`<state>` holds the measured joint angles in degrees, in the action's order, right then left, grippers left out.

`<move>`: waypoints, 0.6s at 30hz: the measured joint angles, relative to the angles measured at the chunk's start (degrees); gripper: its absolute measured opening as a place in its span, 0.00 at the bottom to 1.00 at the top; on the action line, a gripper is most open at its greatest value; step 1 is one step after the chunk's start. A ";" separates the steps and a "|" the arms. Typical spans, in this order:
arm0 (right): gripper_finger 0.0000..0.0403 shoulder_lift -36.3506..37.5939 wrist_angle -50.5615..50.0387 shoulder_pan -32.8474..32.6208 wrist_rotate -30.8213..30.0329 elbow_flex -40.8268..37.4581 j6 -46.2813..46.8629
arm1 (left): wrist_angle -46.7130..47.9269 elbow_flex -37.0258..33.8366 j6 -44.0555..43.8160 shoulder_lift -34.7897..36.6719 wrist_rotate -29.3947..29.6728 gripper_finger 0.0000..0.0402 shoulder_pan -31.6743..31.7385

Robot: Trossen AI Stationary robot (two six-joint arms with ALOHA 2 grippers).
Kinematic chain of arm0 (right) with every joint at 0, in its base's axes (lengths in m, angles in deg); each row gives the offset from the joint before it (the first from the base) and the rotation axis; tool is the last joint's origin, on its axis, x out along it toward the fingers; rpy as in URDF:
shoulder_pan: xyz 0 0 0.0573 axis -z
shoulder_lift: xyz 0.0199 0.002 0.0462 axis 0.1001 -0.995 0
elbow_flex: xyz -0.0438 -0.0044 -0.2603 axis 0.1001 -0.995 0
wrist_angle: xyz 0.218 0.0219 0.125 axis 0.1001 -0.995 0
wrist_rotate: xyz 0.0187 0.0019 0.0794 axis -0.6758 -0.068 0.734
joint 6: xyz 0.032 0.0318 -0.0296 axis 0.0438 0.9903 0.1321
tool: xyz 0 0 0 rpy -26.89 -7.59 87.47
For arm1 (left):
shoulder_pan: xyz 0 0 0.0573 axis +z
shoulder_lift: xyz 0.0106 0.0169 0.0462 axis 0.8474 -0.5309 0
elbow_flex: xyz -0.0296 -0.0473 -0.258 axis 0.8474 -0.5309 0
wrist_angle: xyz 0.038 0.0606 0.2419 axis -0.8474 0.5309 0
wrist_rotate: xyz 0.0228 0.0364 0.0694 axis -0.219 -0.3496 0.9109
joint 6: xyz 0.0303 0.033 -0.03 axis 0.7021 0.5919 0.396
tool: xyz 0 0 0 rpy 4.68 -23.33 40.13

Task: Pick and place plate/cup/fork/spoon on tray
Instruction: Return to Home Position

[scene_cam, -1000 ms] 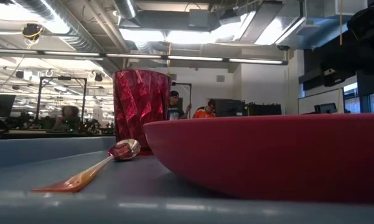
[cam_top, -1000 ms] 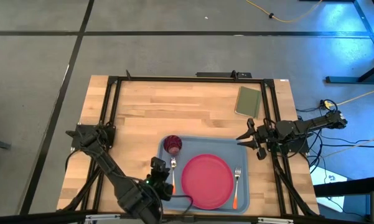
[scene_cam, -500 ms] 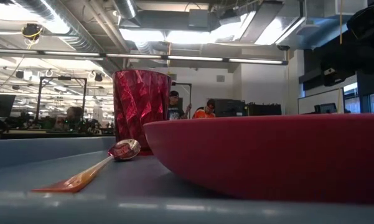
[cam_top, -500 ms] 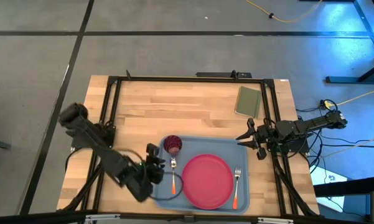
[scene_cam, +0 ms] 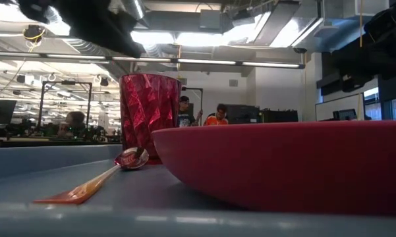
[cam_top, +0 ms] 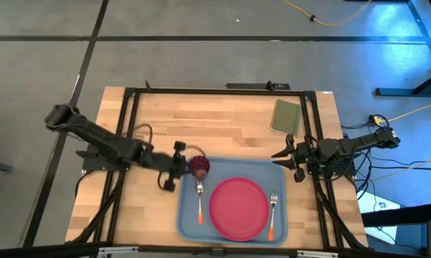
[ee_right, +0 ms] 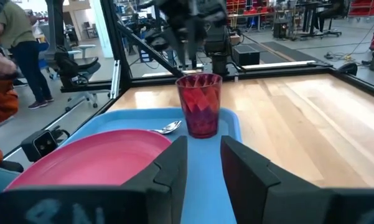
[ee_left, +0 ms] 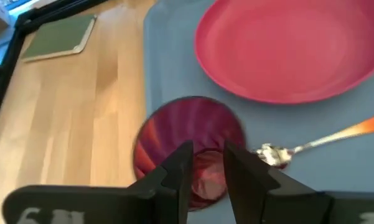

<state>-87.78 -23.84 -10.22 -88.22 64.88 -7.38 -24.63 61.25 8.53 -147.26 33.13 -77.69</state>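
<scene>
High view, as I watch from my station: the tray (cam_top: 233,222) lies at the near edge of the wooden table (cam_top: 201,122), toward its right half; on it the plate (cam_top: 238,208) sits at the centre, the cup (cam_top: 199,166) stands upright in the tray's far left corner, the spoon (cam_top: 199,201) lies left of the plate, on the near side of the cup, with its bowl toward the cup and its orange handle toward the near edge, and the fork (cam_top: 272,215) lies just right of the plate, tines away from the near edge; a green pad (cam_top: 286,117) rests on the bare wood near the table's far right corner, well apart from the tray.

Left gripper (cam_top: 173,166): I see it hovering just left of the cup, over the tray's left rim; its fingers (ee_left: 177,171) stand a narrow gap apart and clasp nothing, the cup showing through the gap in the left wrist view.

Right gripper (cam_top: 288,159): it waits at the table's right edge, just beyond the tray's far right corner; its fingers (ee_right: 168,168) are likewise narrowly parted and empty.

Low view: the cup (scene_cam: 149,116), the spoon (scene_cam: 95,181) and the plate's rim (scene_cam: 283,164) fill the foreground; people (scene_cam: 217,115) show in the room behind.
</scene>
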 joint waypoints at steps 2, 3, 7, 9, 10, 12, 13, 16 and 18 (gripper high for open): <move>0.25 0.00 0.00 0.00 -0.01 -0.01 0.78 | -2.31 -1.98 0.73 1.59 -5.23 0.20 3.70; 0.25 0.00 0.00 0.00 -0.01 -0.01 0.87 | -3.10 -2.79 0.86 2.33 -8.05 0.20 5.53; 0.25 0.00 0.07 0.00 -0.21 -0.01 0.83 | -6.48 -4.56 0.83 3.75 -17.06 0.20 10.11; 0.25 0.00 0.23 0.00 -0.90 -0.01 0.83 | -6.69 -4.59 0.83 3.92 -18.47 0.20 10.99; 0.25 0.00 0.30 0.00 -1.66 0.00 0.93 | -6.62 -4.59 0.86 3.97 -18.79 0.20 11.25; 0.25 0.00 0.76 0.00 -3.68 -0.01 0.96 | -6.16 -4.60 1.26 3.97 -19.70 0.20 11.62; 0.25 0.02 1.31 0.00 -4.69 -0.02 0.97 | -6.02 -4.61 1.40 3.97 -20.31 0.20 11.66; 0.25 0.01 2.59 0.00 -6.17 -0.02 0.98 | -5.64 -4.61 1.77 3.97 -23.70 0.20 11.80; 0.25 0.01 3.34 0.00 -6.16 -0.01 0.99 | -6.03 -5.09 1.75 3.97 -25.81 0.20 12.17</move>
<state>-87.77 -20.50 -10.22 -94.38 64.87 -6.38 -30.65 56.17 10.27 -143.29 7.32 -65.52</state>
